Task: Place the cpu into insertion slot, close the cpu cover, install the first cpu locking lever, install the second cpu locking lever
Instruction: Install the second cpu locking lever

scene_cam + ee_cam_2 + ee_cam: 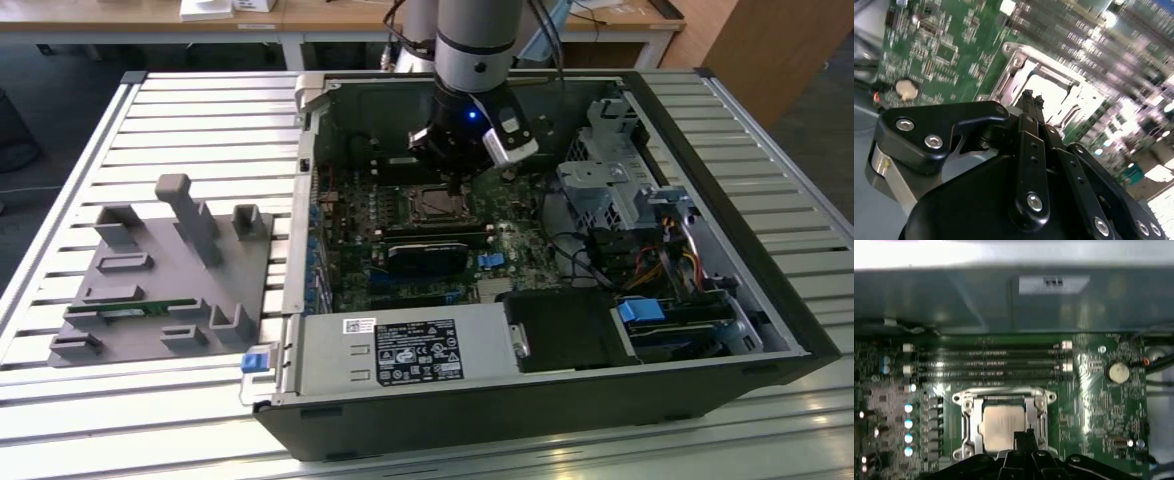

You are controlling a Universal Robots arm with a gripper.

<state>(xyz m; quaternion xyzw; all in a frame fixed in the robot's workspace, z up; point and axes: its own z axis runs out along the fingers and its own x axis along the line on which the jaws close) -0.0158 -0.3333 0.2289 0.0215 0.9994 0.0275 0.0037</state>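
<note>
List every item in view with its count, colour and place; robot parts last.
computer case: one, black, lying open on the slatted table.
circuit board: one, green, inside the case.
cpu: one, silver-grey, seated in the socket.
cpu cover: one, silvery, closed around the cpu.
memory slots: a row, black, beside the socket.
fixture tray: one, grey, at the exterior view's left.
gripper: one, black, fingers together above the cover.

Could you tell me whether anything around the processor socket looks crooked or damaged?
Nothing stands out. The cpu sits square in the insertion slot, framed evenly by the cpu cover, and the gripper is poised over its edge.
</note>
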